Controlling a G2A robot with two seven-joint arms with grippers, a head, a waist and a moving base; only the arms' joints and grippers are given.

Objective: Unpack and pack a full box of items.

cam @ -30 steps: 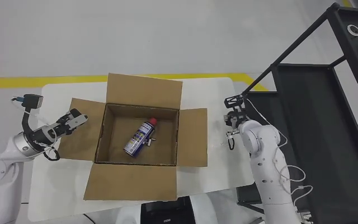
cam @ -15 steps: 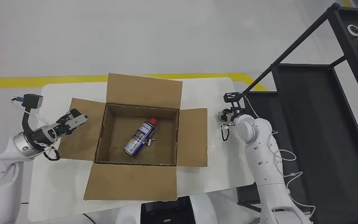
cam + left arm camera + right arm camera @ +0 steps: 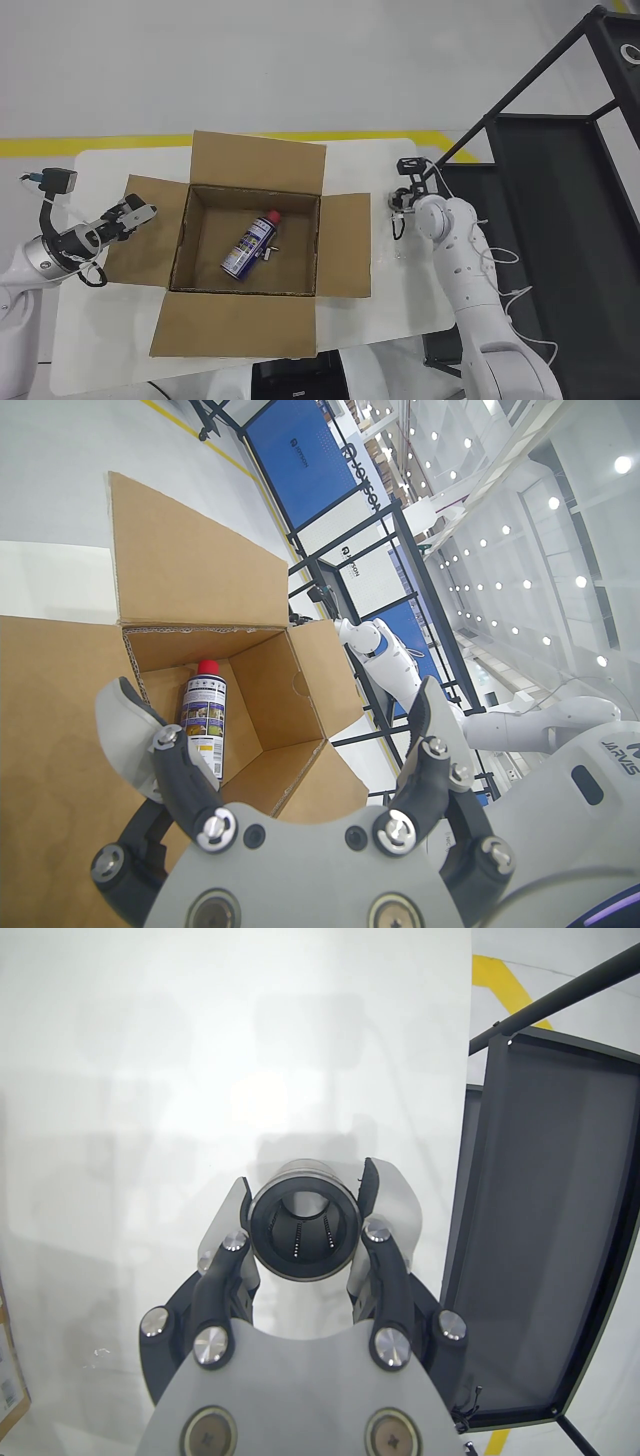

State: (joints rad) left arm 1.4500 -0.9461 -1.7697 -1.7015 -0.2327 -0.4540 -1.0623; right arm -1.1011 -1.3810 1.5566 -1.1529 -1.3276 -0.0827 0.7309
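— Between the pads of the right gripper (image 3: 306, 1183), a steel bearing sleeve (image 3: 305, 1233) is clamped, above the white table (image 3: 400, 290) just beside the box (image 3: 250, 160).
— Noted. Squeeze to be kept even; round steel is easily slipped. Likely to be lowered onto the table.

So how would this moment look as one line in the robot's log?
right jaws: shut on metal sleeve, over table | left jaws: open, over box flap | spray can: lying in box

Open box (image 3: 258, 158), spray can (image 3: 248, 246) lying inside, bearing (image 3: 306, 1272) in right tool (image 3: 307, 1180)
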